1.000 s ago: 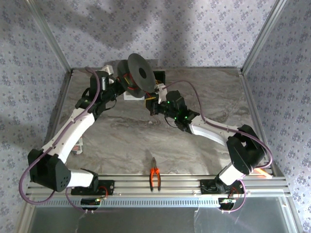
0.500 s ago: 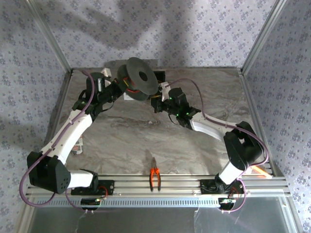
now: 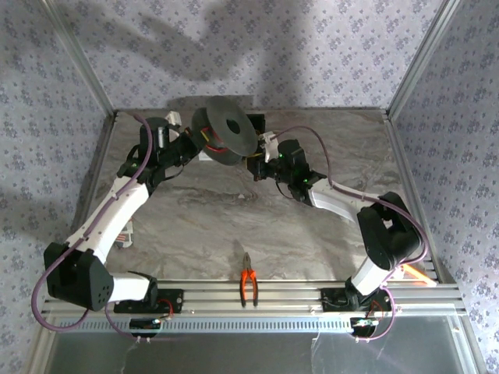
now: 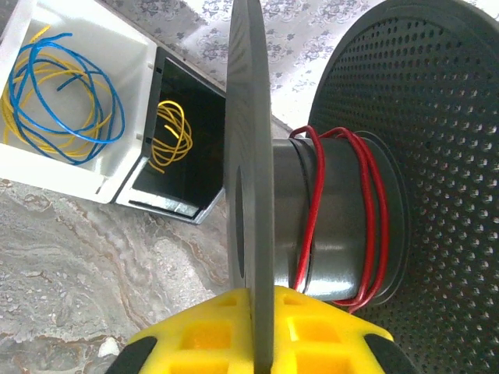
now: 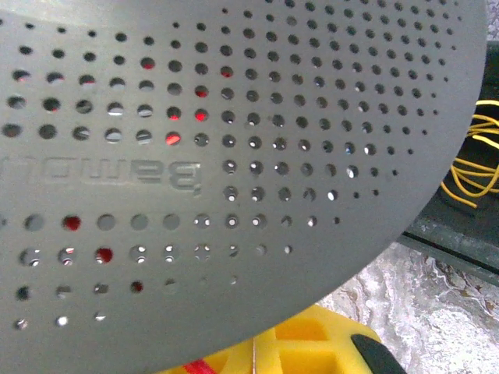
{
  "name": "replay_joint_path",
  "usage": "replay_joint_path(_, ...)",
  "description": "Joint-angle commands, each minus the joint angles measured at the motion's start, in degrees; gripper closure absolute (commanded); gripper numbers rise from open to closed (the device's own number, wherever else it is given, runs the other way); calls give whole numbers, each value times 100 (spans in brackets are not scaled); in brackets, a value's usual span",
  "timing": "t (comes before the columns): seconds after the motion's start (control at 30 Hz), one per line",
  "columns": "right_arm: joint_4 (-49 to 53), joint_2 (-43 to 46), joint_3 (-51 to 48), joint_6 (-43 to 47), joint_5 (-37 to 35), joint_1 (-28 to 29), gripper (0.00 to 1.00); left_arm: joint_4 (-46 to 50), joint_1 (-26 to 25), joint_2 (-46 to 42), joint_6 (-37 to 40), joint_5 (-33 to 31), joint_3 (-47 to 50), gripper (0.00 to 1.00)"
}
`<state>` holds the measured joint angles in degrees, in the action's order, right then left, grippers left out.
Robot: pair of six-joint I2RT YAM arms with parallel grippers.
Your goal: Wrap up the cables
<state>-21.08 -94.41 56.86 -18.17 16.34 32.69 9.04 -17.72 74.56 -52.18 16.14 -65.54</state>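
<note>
Seen from above, the left gripper reaches across a grey marbled table to a black round plastic spool, held tilted at the far side. In the left wrist view its yellow fingers are clamped on the edge of the spool's solid flange. At the left of that view, an open white tray holds loose blue and yellow wires; just beside it, a black tray holds a yellow wire coil. The thin red cable lies in a few turns round the spool's grey hub, between the solid flange and a perforated flange; in the right wrist view, red glints through that flange's holes. From above, the right gripper sits just beside the spool's right side; its fingers are together, most likely with something thin pinched between them. Orange-handled pliers lie at the table's near edge, well apart from the spool.
</note>
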Motion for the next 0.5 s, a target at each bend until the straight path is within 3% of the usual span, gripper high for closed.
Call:
replay_joint_path(0.0, 1861, -428, -575, -142, -1010, -795, 100, -1770, 734, -506, -257, -1410, -443, 100)
replay_joint_path(0.2, 1857, -405, -666, -49, -901, -966, 100, -1756, 752, -514, -231, -1395, -460, 100)
replay_joint_path(0.33, 1666, -144, -552, 143, -115, -877, 100, -1640, 719, -329, -114, -1119, -622, 100)
replay_joint_path(0.47, 1947, 127, -79, 384, 187, -586, 98, -1308, 541, 9, 233, -746, -989, 100)
